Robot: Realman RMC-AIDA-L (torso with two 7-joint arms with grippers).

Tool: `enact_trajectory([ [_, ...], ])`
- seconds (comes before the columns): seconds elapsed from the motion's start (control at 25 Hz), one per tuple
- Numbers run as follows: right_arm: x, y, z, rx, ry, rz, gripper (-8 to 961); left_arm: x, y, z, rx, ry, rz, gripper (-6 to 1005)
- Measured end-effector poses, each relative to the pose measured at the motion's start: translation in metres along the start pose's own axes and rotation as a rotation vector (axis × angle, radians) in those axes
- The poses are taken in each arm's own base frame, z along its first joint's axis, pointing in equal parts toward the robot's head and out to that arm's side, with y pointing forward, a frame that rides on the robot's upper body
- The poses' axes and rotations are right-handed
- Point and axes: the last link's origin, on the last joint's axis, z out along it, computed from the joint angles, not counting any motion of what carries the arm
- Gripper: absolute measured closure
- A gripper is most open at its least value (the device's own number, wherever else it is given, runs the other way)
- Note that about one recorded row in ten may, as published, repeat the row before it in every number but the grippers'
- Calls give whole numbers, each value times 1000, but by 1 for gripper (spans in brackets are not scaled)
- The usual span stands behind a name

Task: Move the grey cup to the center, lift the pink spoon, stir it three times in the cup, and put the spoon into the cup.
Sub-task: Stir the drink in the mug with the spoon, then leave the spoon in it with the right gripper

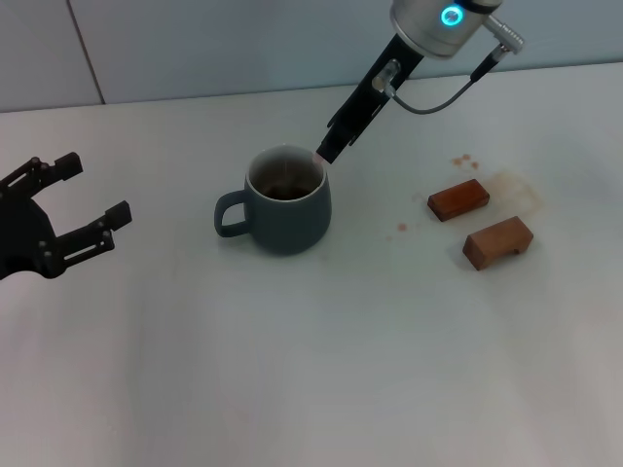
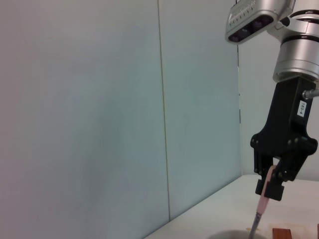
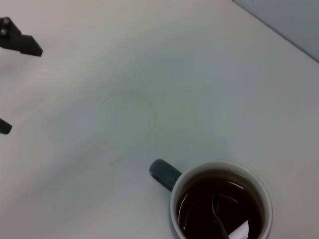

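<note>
One slanted right gripper over grey cup, pinching pink spoon.

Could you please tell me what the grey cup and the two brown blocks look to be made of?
The grey cup looks like glazed ceramic: smooth matte blue-grey outside, whitish inside around brown liquid. The two brown blocks look like wood: reddish-brown, flat-faced, no shine. Neither can be confirmed by look alone.

- Small white label on the black body of the right gripper: printed characters present, too small to read.
- No other text visible.
</note>
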Motion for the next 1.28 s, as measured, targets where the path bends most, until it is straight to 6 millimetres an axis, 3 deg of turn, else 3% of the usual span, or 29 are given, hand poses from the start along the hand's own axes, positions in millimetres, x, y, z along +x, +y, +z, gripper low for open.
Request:
enact_trajectory([
  [0.32,-1,9,6,-25,3,-31,771,0,2,2,-2,4,9,140],
  [0.68,1,-1,7,53,32,1,755,1,2,4,-8,9,10,140],
  [0.92,0,8,6,0,36,-32,744,1,3,5,-10,11,10,139],
  [1.28,-4,-1,3,52,11,12,727,1,3,6,-9,13,11,139],
])
